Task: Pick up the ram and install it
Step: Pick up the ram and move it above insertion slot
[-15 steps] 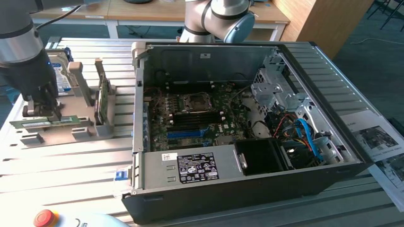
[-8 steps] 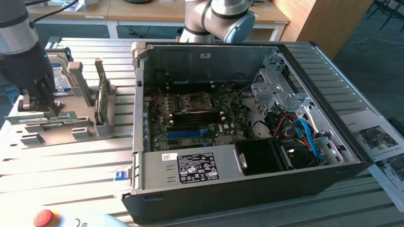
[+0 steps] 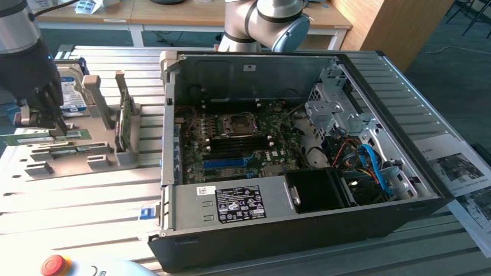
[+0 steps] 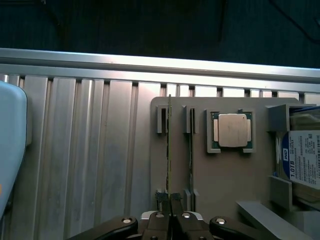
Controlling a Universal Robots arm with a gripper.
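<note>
Your ram (image 4: 169, 145) stands on its thin edge along the outer slot of the grey holder (image 4: 220, 175), and the gripper (image 4: 169, 206) has its two fingers pinched tight partway along it. Just beside it you see a second green stick (image 4: 190, 150), then the square silver chip (image 4: 232, 130) and the hard drive (image 4: 302, 160). The open computer case (image 3: 268, 244) sits at the exterior view's right of the holder.

At the plain grey holder (image 3: 115, 160), the ram (image 3: 42, 138) is green with a pale label strip, the processor chip (image 4: 232, 130) is silver rimmed in green, and the hard drive (image 4: 302, 160) wears a blue-and-white label. Beside the holder the computer case (image 3: 307, 236) is black, holding a dark green motherboard (image 3: 230, 144), bright blue cables (image 3: 373, 167) and a black label (image 3: 239, 204) printed white. Under the holder the table (image 3: 77, 201) is silver-grey, ribbed in straight lines.
</note>
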